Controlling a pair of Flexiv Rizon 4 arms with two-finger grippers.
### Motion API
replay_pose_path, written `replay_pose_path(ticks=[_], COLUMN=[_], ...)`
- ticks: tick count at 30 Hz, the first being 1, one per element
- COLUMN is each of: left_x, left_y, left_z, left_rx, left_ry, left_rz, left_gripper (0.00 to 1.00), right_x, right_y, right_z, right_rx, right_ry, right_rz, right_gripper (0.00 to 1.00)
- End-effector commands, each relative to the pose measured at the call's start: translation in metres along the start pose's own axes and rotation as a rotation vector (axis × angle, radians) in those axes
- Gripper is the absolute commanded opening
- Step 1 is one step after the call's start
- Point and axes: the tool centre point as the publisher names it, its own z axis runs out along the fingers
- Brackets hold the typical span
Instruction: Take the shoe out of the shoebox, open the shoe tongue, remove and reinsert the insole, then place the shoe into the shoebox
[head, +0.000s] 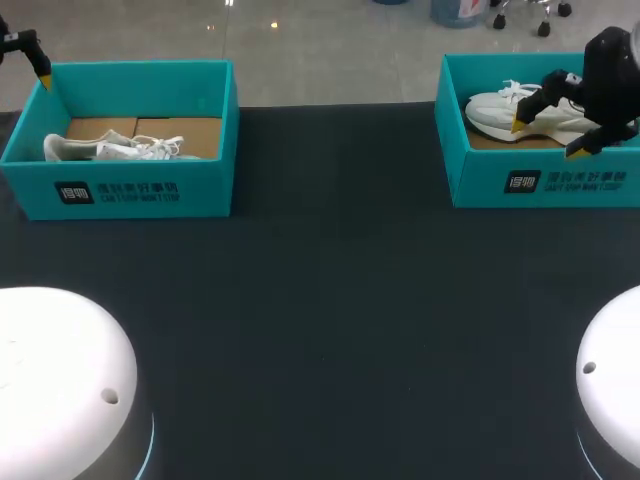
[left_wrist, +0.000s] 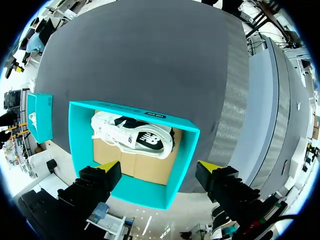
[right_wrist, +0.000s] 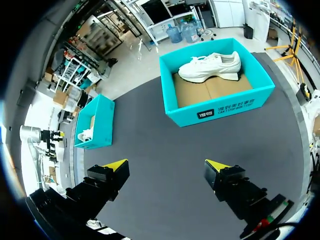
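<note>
The shoe (right_wrist: 210, 66) lies along the shoebox (right_wrist: 220, 107) back wall, toe leftward; left gripper (left_wrist: 159, 167) and right gripper (right_wrist: 166, 164) released.

Dark table (head: 330, 300) fills the view. Left shoebox (head: 130, 190), teal, at 10 o'clock; right shoebox (head: 540, 185), same teal, at 2 o'clock, well apart. Left white shoe (head: 110, 150) lies at the left box's 8 o'clock corner, laces loose, brown cardboard floor bare toward 2 o'clock. Right white shoe (head: 495, 110) sits along the right box's 12 o'clock wall. Right gripper (head: 548, 136) over that shoe, yellow tips spread apart; contact unclear. Left gripper (head: 35, 62) at the left box's 11 o'clock corner, one yellow tip showing. White dome (head: 60, 370) at 7 o'clock, second white dome (head: 615, 370) at 5 o'clock.
</note>
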Motion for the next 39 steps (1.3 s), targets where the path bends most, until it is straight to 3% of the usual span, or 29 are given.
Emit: replay_pose_path(ticks=[1,6,10,20,29,39], left_x=[0.000,0.000,0.000,0.000,0.000,0.000], left_y=[0.000,0.000,0.000,0.000,0.000,0.000], left_z=[0.000,0.000,0.000,0.000,0.000,0.000], left_rx=[0.000,0.000,0.000,0.000,0.000,0.000], left_ry=[0.003,0.003,0.003,0.003,0.003,0.003], left_rz=[0.001,0.001,0.001,0.001,0.001,0.001], left_gripper=[1.00,1.00,1.00,1.00,1.00,1.00], right_x=[-0.006,-0.029,-0.045,-0.072,-0.099,-0.099], right_y=[0.010,0.046,0.075,0.126,0.154,0.154], right_z=[0.005,0.008,0.010,0.028,0.035,0.035], right_rx=[-0.037,-0.131,-0.167,-0.160,-0.127,-0.127], right_ry=[-0.091,-0.214,-0.249,-0.337,-0.411,-0.411], right_rz=[-0.002,0.020,0.017,-0.031,-0.004,-0.004], right_gripper=[1.00,1.00,1.00,1.00,1.00,1.00])
